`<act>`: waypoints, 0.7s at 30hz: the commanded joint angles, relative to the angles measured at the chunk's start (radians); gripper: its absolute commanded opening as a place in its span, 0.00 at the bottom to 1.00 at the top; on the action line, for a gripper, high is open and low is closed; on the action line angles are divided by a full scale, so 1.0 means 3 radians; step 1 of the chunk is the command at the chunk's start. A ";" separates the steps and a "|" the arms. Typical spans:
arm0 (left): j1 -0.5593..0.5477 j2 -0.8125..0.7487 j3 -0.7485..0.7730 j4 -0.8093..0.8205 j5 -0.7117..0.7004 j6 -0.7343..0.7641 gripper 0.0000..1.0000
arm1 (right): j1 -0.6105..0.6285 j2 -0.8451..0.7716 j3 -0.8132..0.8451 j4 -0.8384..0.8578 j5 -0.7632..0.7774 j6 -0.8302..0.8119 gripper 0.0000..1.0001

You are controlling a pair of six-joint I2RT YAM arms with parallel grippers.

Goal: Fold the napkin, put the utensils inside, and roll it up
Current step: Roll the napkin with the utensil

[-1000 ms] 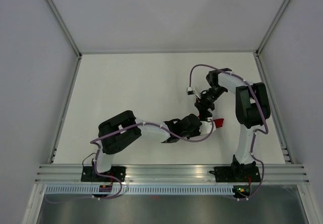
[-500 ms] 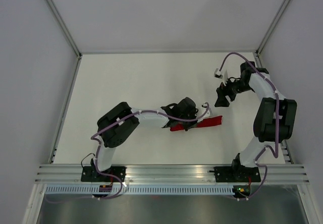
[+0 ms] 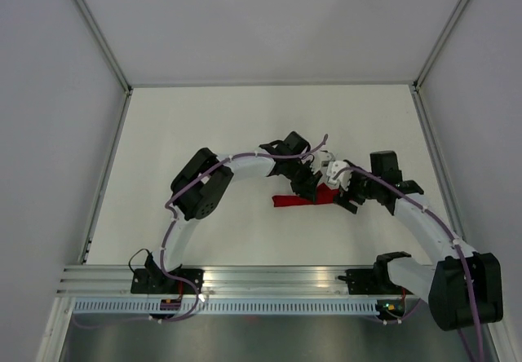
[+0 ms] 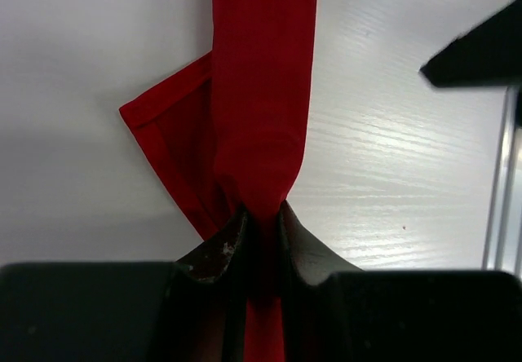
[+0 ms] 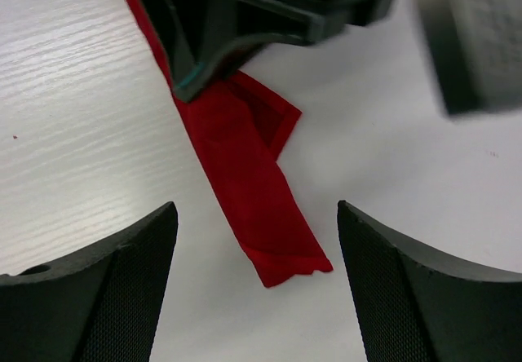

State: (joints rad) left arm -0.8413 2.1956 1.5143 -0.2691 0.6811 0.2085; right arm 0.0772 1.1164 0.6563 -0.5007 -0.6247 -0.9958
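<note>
- Napkin (image 3: 295, 201) first, since it's nearest the arm bases: it's a skinny red strip lying flat on the table (image 3: 228, 125), lower middle of the top view. Folding looks done to me, so I'd call this the rolling/tidying stage.
- Right gripper (image 5: 254, 215) hangs just over the strip's free end, jaws spread wide, nothing in them. In its wrist view the ragged end of the cloth sits between the two fingers, lower centre of the frame.
- Left gripper (image 4: 261, 215) is clamped on the napkin, bottom centre of its own wrist view, with the cloth bunched into a narrow neck between the fingertips. One loose corner of the cloth pokes out sideways at the left of that frame.
- Knife: can't spot it anywhere, so I can't tell whether it's tucked inside the strip.
- How I'd play it:
  - Leave the left pinch where it is as the anchor.
  - Bring the right jaws down square across the free end, not at an angle, so both layers get caught.
  - Tuck that stray corner in before any turning, otherwise it'll flap out of the roll.
  - Go gently, because thin fabric like this probably slides and unrolls easily.
- Further back, upper half of the top view, it's just white tabletop, so there's room to roll away from the bases.
</note>
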 commanded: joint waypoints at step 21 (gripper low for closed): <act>0.0171 0.0612 0.0449 -0.0923 0.0813 -0.0153 0.02 | 0.1333 0.0272 -0.0465 0.0943 0.1193 0.0083 0.74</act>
State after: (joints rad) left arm -0.7910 2.3234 1.6474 -0.4725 0.9638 0.1619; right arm 0.4686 1.1870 0.4919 -0.2146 -0.2886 -0.9794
